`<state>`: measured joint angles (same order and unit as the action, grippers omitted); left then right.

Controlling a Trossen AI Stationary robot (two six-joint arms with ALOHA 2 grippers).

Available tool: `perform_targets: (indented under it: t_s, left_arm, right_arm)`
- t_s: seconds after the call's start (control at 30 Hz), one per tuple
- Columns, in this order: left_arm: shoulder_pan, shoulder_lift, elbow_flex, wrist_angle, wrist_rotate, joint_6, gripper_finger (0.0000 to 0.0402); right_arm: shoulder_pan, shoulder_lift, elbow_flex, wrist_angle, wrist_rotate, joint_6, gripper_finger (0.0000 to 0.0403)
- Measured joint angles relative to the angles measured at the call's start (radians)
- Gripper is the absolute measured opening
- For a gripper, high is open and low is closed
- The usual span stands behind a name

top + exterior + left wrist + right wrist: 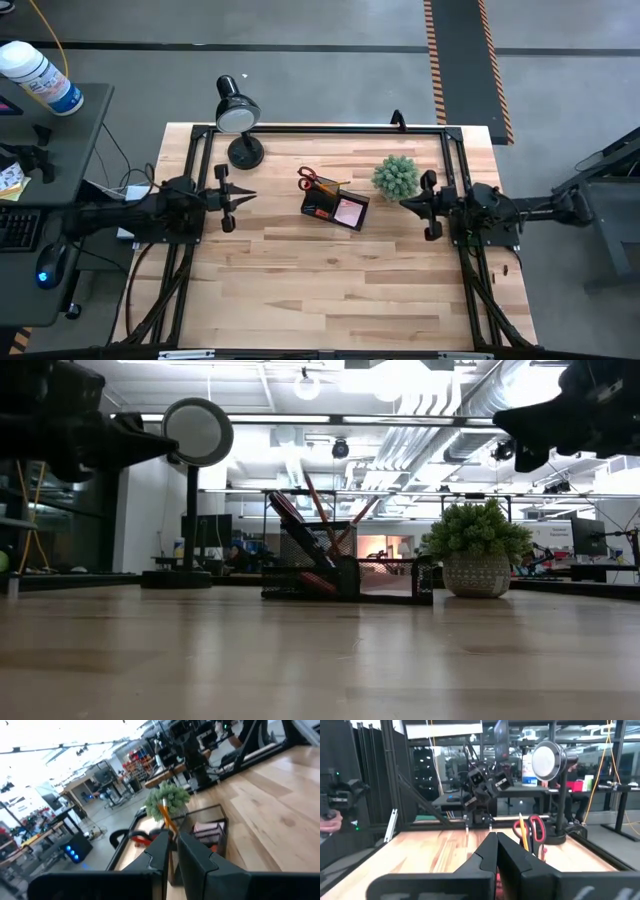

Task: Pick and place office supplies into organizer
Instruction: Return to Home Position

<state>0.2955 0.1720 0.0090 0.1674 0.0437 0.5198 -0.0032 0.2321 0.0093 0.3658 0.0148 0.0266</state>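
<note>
The black organizer [335, 208] stands on the table's middle, toward the far side. Red-handled scissors [314, 182], orange pencils [165, 815] and dark pens [295, 520] stick up out of its taller section, and a pink sticky-note pad [350, 212] lies in its lower compartment. My left gripper [248, 195] hovers shut above the table to the organizer's left, pointing at it. My right gripper [404, 201] hovers shut to the organizer's right, beside the plant. Neither holds anything. No binder clips show.
A black desk lamp [238, 115] stands at the far left of the table behind my left gripper. A green spiky plant ball in a pot [396, 177] sits just right of the organizer, close to my right gripper. Bare wood [340, 290] fills the near half.
</note>
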Motion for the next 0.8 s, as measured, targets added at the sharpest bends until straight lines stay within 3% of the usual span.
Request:
perform_targets:
  t_s: [0.2, 0.33, 0.8]
  left_arm:
    - [0.0, -0.119, 0.0, -0.156, -0.013, -0.008, 0.0028]
    - [-0.001, -0.159, 0.001, -0.156, -0.021, -0.019, 0.0028]
    - [-0.001, -0.084, 0.001, -0.157, -0.031, -0.019, 0.0028]
  right_arm:
    - [0.0, -0.119, 0.0, -0.146, 0.002, 0.0, 0.0]
    - [0.0, -0.194, 0.0, -0.232, 0.01, 0.017, 0.0]
    - [0.0, -0.227, -0.001, -0.339, 0.007, 0.019, 0.0]
